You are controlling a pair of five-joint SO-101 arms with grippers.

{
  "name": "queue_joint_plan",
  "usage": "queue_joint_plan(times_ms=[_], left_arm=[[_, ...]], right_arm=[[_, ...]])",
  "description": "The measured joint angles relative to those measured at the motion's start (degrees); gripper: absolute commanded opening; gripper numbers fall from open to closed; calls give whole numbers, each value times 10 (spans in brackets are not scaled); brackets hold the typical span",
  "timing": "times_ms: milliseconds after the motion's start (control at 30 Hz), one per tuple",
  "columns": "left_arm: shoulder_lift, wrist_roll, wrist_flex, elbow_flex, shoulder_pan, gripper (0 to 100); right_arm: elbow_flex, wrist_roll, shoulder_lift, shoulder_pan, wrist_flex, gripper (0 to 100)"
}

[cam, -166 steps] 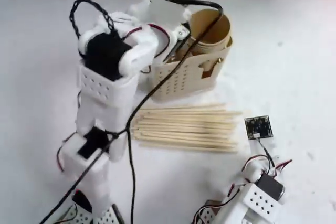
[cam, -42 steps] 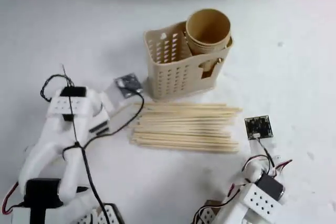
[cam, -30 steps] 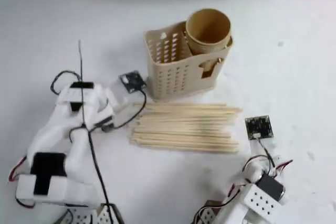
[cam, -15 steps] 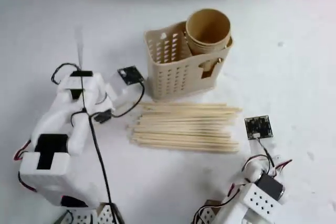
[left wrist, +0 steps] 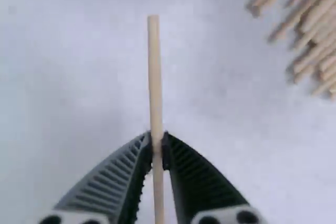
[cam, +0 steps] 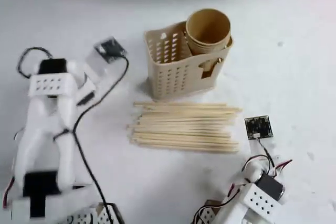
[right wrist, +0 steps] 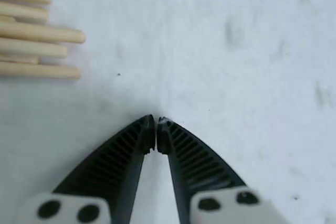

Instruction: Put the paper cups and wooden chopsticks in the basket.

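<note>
The white bench point(cam: 294, 51) carries everything. The left arm point(cam: 50, 108) lies well clear of the basket point(cam: 176, 80), and the right arm point(cam: 260, 195) sits at the near edge. A chopstick pile point(cam: 184, 127) lies flat just before the basket, which holds stacked paper cups point(cam: 209, 27) at one end. The left fingers point(left wrist: 126, 177) are clamped on one chopstick point(left wrist: 154, 77) above bare bench. The right fingers point(right wrist: 194, 156) are pressed together on nothing, near the pile's ends.

basket point(cam: 173, 80) beige, perforated | paper cups point(cam: 209, 29) tan | chopsticks point(cam: 184, 128) pale wood | table point(cam: 294, 56) white
</note>
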Motion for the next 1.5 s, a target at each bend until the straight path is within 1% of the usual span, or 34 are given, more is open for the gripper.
queue_joint_plan(times_ms=[100,167,233,300,367,467,567,667,767,833,900,1100,1233,1500], left_arm=[[-84,53,9,-35,7,22],[-138,102,10,-55,33,22],[-186,161,10,-76,72,22],[-228,215,7,-101,126,22],[-257,261,-20,-123,185,22],[-270,325,-97,-142,258,23],[-262,391,-203,-142,294,23],[-236,434,-321,-142,302,23],[-200,448,-420,-142,304,24],[-177,450,-476,-142,306,24],[-154,455,-509,-142,306,24],[-100,509,-527,-142,304,24],[-84,522,-527,-134,289,24],[-84,527,-463,-129,277,24]], right_arm=[[0,0,0,0,0,24],[0,0,0,0,0,24],[0,0,0,0,0,24],[0,0,0,0,0,24],[0,0,0,0,0,24],[0,0,0,0,0,24],[0,0,0,0,0,24],[0,0,0,0,0,24],[0,0,0,0,0,24],[0,0,0,0,0,24],[0,0,0,0,0,24],[0,0,0,0,0,24],[0,0,0,0,0,24],[0,0,0,0,0,24]])
